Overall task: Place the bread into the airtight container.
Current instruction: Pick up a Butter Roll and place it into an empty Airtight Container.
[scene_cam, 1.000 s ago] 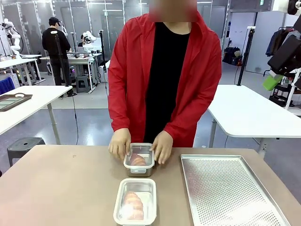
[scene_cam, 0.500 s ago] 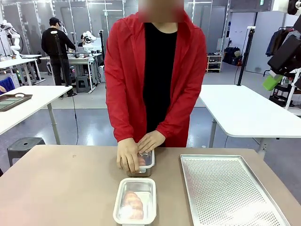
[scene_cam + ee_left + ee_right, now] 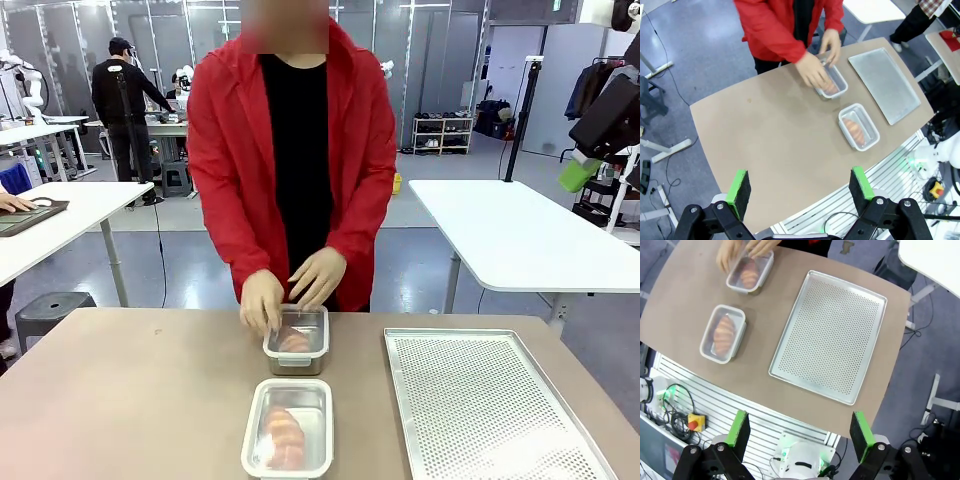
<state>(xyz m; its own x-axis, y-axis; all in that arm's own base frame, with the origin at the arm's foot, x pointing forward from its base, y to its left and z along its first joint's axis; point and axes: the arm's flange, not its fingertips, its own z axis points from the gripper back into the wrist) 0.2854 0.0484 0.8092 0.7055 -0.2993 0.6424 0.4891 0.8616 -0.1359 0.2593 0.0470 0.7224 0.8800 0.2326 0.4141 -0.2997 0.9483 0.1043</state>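
A: Far box (image 3: 296,340), frame centre — status?
B: Bread (image 3: 292,342) inside; hands (image 3: 262,300) still at its lid now. Near box (image 3: 288,427) holds bread too. Both jaws wide, empty — task nearly done.

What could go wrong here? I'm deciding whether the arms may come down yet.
The person's hands are on the far container, so a descending gripper could meet them. The near container sits close to the table's near edge and might be knocked off. The left gripper and right gripper both hang open, well above.
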